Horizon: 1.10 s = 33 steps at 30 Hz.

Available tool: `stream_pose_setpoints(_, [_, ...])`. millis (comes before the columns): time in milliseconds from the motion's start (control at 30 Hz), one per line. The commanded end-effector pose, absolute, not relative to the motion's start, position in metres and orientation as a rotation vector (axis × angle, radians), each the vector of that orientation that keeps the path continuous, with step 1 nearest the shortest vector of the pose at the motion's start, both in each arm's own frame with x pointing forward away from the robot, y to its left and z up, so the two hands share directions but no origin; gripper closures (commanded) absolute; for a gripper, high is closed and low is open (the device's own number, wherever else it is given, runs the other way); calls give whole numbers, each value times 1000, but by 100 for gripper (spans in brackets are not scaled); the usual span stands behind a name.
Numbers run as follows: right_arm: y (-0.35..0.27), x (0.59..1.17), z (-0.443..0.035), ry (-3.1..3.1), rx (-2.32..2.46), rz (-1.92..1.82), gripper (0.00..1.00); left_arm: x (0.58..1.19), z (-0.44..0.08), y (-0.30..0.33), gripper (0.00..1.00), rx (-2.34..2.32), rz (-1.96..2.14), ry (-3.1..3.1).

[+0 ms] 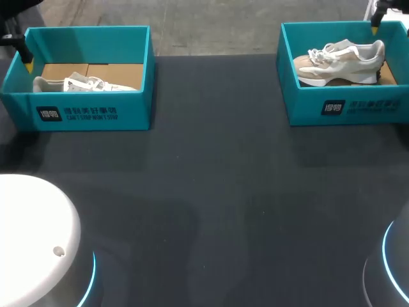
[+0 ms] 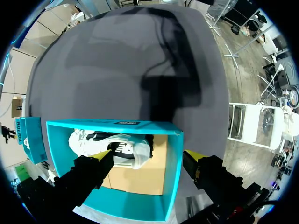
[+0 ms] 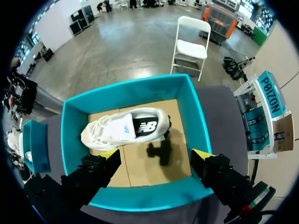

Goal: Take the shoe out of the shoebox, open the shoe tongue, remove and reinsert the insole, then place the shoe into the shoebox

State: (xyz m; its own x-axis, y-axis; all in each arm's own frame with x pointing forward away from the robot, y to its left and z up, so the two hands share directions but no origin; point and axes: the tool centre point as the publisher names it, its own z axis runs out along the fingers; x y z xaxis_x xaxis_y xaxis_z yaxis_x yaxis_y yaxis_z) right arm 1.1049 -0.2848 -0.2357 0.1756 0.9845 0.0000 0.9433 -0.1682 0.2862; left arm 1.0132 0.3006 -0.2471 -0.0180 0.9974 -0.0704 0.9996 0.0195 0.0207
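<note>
The left shoebox (image 2: 112,123) and right shoebox (image 3: 126,88) stand well apart on the dark tabletop (image 1: 211,179) (one towards each far corner). The left gripper (image 2: 148,158) hangs spread across the left shoebox's side wall, one finger above the left shoe (image 2: 126,149) inside. The right gripper (image 3: 156,156), also spread, hangs over the right shoebox, with the right shoe (image 3: 124,128) lying inside, ahead of its fingers.

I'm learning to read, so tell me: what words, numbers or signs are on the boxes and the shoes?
On the left shoebox, front wall: a dark logo patch and dark print with the line "CAN'T STOP WON'T STOP".
On the right shoebox, front wall: a dark logo patch and dark print, too blurred to read.
In the right shoe, on the insole: a logo mark, the letters "NB".
In the left shoe, on the insole: a white mark, blurred.
</note>
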Motion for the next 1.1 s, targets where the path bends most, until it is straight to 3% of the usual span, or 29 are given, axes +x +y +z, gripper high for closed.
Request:
stream_pose_setpoints(33, [-298, 1126, -253, 1918, 2293, 192, 0, 1013, -246, 301, 0, 2157, -51, 2196])
stream_pose_setpoints(400, [-314, 1143, -278, 1948, 2304, 146, 0, 1013, -246, 301, 0, 2157, -51, 2196])
stream_pose_setpoints(433, [-313, 1144, -280, 1949, 2304, 145, 2, 1013, -246, 301, 0, 2157, -51, 2196])
stream_pose_setpoints(500, [-312, 1145, -283, 1955, 2306, 146, 17, 1013, -246, 301, 0, 2157, -51, 2196])
stream_pose_setpoints(600, [-308, 1148, -290, 1965, 2309, 147, 18, 1013, -246, 301, 0, 2157, -51, 2196])
stream_pose_setpoints(700, [-304, 1151, -293, 1971, 2309, 145, 27, 1013, -246, 301, 0, 2157, -51, 2196])
stream_pose_setpoints(1000, [-302, 1160, -312, 2008, 2313, 115, 31, 1013, -246, 301, 0, 2157, -51, 2196])
stream_pose_setpoints(1100, [-304, 1161, -317, 2016, 2320, 106, 37, 1013, -246, 301, 0, 2157, -51, 2196])
